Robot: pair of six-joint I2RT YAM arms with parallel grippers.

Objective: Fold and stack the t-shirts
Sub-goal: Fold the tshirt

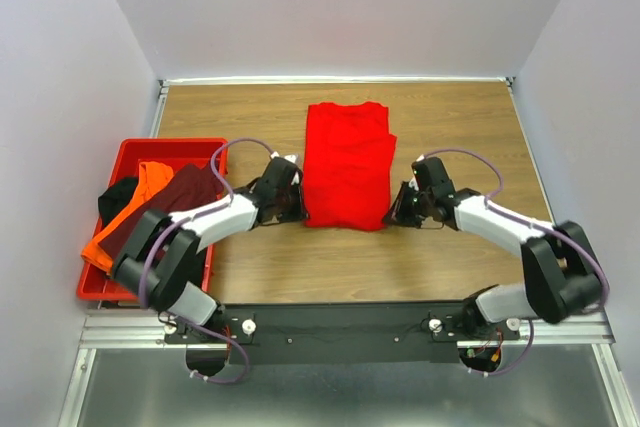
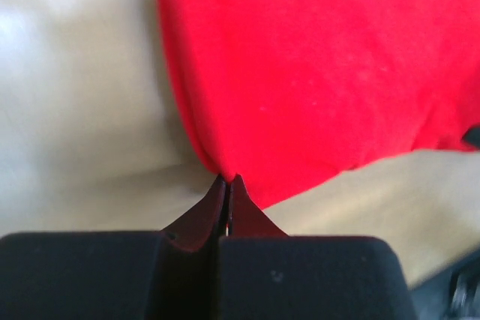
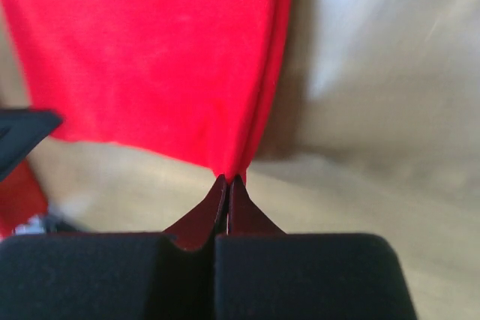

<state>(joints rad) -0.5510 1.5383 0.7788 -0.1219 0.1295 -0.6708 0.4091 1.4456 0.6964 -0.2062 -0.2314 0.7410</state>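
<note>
A bright red t-shirt (image 1: 345, 162) lies folded into a long strip in the middle of the wooden table. My left gripper (image 1: 299, 213) is at its near left corner, fingers pressed together on the cloth's corner (image 2: 228, 179). My right gripper (image 1: 391, 219) is at the near right corner, shut on the layered edge (image 3: 227, 179). The red t-shirt (image 2: 315, 73) spreads up and right in the left wrist view, and in the right wrist view the red t-shirt (image 3: 150, 58) spreads up and left. An orange t-shirt (image 1: 108, 239), a dark maroon t-shirt (image 1: 172, 202) and a black t-shirt (image 1: 114, 197) lie bunched in the crate.
A red plastic crate (image 1: 170, 144) stands at the table's left edge, beside my left arm. White walls close the table on the left, right and far sides. Bare wood (image 1: 460, 117) shows to the right of the shirt and along the near edge.
</note>
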